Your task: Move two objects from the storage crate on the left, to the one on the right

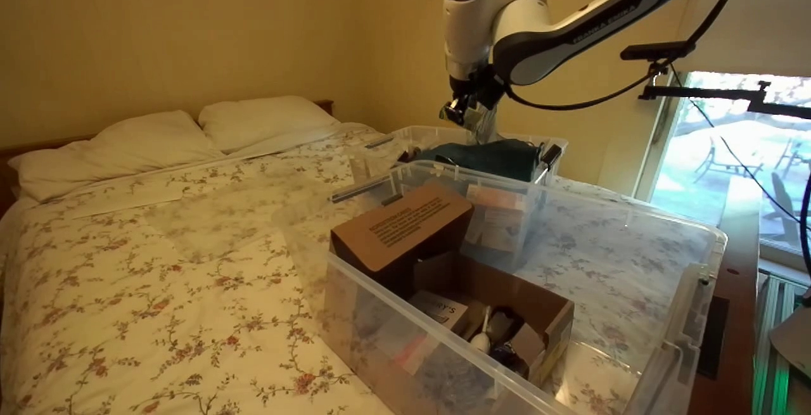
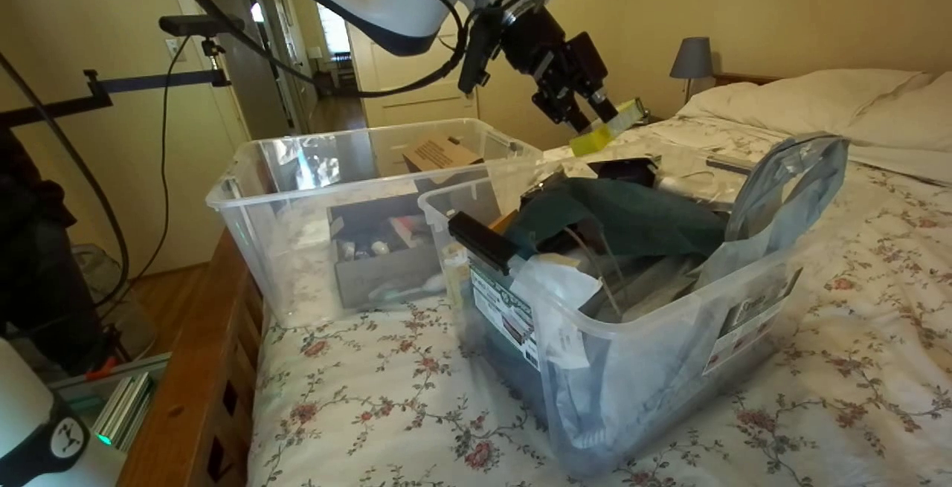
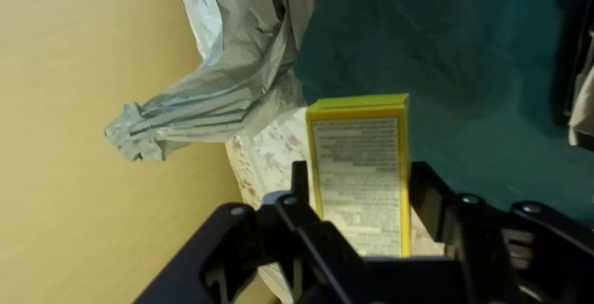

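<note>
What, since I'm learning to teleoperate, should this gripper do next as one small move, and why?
I'd probably lower the black two-fingered gripper slightly toward the dark green crumpled bundle: in the wrist view it grips a yellow rectangular carton, which in an exterior view appears to hang above the clear plastic crate holding that bundle.

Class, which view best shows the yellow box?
The wrist view: the yellow box appears large, its printed side facing us. An exterior view shows it small, tilted in the hand; near the arm in an exterior view, I can't discern it.
</note>
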